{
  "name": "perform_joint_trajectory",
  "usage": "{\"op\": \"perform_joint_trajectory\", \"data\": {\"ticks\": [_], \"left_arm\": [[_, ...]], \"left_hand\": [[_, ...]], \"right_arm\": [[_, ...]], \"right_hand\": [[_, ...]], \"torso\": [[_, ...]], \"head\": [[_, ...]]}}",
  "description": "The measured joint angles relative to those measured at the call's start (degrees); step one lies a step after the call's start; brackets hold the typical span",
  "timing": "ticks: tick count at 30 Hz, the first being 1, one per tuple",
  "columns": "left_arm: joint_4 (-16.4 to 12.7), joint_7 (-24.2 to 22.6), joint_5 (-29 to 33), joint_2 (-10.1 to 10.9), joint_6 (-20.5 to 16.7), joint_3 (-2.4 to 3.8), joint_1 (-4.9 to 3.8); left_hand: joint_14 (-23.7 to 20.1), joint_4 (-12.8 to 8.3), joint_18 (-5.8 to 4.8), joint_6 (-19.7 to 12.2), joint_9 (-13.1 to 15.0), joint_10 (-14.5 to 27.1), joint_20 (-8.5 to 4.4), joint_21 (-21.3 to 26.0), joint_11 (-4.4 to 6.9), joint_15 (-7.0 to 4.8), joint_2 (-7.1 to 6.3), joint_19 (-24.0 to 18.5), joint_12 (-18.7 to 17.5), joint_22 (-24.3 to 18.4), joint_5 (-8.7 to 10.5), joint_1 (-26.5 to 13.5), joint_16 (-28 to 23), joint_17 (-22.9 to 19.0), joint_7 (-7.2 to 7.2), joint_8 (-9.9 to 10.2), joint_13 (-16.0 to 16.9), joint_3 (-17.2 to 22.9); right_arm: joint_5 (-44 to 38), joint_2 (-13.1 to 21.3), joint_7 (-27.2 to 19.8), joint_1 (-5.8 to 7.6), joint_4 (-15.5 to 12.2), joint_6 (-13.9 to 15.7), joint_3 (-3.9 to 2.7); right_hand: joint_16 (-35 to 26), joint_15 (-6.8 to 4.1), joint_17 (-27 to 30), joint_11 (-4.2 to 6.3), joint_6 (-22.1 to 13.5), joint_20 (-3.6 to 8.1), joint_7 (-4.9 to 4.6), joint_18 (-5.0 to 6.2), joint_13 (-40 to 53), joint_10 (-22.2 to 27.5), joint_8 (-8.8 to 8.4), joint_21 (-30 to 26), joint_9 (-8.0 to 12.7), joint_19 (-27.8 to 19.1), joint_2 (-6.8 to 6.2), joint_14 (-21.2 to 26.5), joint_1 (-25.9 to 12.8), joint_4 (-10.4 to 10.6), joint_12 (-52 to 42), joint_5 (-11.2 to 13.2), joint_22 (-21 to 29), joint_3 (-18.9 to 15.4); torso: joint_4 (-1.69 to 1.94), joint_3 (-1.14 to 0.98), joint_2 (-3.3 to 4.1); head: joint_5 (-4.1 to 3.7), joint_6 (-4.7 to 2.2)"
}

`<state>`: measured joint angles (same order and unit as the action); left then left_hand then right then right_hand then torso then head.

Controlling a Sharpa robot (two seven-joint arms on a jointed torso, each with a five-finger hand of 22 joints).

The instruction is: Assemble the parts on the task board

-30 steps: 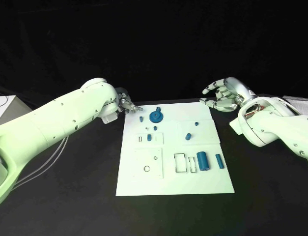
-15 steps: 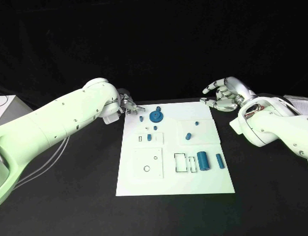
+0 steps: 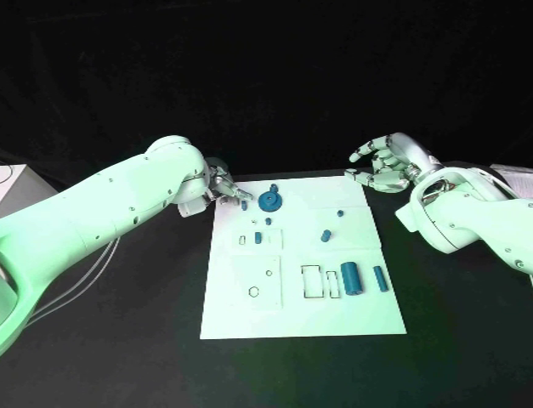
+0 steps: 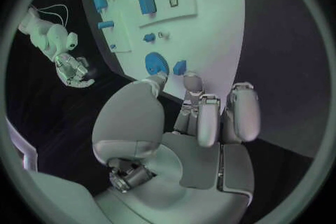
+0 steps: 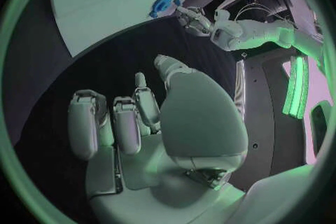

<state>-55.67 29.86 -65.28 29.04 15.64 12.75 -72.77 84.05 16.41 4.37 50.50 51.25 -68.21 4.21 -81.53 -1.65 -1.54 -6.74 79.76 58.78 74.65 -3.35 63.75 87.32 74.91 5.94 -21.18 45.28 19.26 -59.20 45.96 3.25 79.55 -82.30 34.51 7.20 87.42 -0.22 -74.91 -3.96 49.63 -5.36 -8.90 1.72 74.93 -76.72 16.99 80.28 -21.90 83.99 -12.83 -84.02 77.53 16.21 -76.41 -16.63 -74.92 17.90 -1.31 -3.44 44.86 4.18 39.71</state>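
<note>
- while the left robot hand [image 3: 221, 184] hangs at the far left corner of the white board [image 3: 340, 314], it has crept a little further in over the last second, so its fingertips [image 4: 190, 77] now stand right at the small blue peg [image 3: 243, 204] beside the blue disc [image 3: 269, 202].
- from the left wrist view the fingers are apart and the small blue peg sits between their tips; whether they touch the peg i cannot tell.
- the right robot hand [image 3: 388, 163] has not moved: it hovers off the board's far right corner over the dark tabletop [image 3: 119, 340], fingers loosely curled and apart, holding nothing.
- the other blue parts lie as they did, two cylinders [image 3: 352, 277] near the right edge by the outlined slots.
- my reading: a pick of that peg is being lined up, with assembly barely begun.
</note>
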Motion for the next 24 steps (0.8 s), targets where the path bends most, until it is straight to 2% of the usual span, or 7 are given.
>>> {"op": "perform_joint_trajectory", "data": {"ticks": [16, 20, 24], "left_arm": [[0.3, 0.0, 0.2, -0.2, 1.2, -0.27, 0.0], [0.3, 0.0, 0.4, -0.2, 1.2, -0.32, 0.0], [0.2, 0.0, 0.7, -0.2, 1.3, -0.35, 0.0]], "left_hand": [[0.0, 0.0, 0.0, 0.0, 0.1, 0.0, 0.0, 0.0, 0.0, 0.01, 0.42, 0.0, 0.0, 0.1, 0.0, 1.4, 0.2, 0.0, 0.0, -0.4, -0.2, 1.6], [0.0, -0.4, -0.01, 0.0, 0.1, 0.0, 0.0, 0.0, -0.01, 0.01, 0.49, 0.0, 0.0, 0.0, 0.0, 3.6, 0.2, 0.0, 0.0, -0.7, -0.6, 3.7], [0.0, -1.1, 0.0, -0.2, 0.2, 0.0, 0.0, 0.0, -0.01, 0.0, -0.12, 0.0, 0.0, 0.0, 0.0, 5.6, 0.2, 0.0, -0.22, -0.9, -1.1, 5.8]], "right_arm": [[0.0, -0.1, 0.0, 0.0, 0.0, 0.0, 0.0], [0.0, -0.1, 0.0, 0.0, 0.0, 0.0, 0.0], [0.0, -0.2, 0.0, 0.0, 0.0, 0.0, 0.0]], "right_hand": [[0.0, 0.0, 0.0, 0.0, 0.0, 0.0, 0.0, 0.0, 0.0, 0.0, 0.0, 0.0, 0.0, 0.0, 0.0, 0.0, 0.0, 0.0, 0.0, 0.0, 0.0, 0.0], [0.0, 0.0, 0.0, 0.0, 0.0, 0.0, 0.0, 0.0, 0.0, 0.0, 0.0, 0.0, 0.0, 0.0, 0.0, 0.0, 0.0, 0.0, 0.0, 0.0, 0.0, 0.0], [0.0, 0.0, 0.0, 0.0, 0.0, 0.0, 0.0, 0.0, 0.0, 0.0, 0.0, 0.0, 0.0, 0.0, 0.0, 0.0, 0.0, 0.0, 0.0, 0.0, 0.0, 0.0]], "torso": [[-0.03, -0.04, 0.04], [0.02, -0.04, 0.04], [0.02, -0.03, 0.04]], "head": [[0.08, 0.26], [0.08, 0.3], [0.08, 0.36]]}}
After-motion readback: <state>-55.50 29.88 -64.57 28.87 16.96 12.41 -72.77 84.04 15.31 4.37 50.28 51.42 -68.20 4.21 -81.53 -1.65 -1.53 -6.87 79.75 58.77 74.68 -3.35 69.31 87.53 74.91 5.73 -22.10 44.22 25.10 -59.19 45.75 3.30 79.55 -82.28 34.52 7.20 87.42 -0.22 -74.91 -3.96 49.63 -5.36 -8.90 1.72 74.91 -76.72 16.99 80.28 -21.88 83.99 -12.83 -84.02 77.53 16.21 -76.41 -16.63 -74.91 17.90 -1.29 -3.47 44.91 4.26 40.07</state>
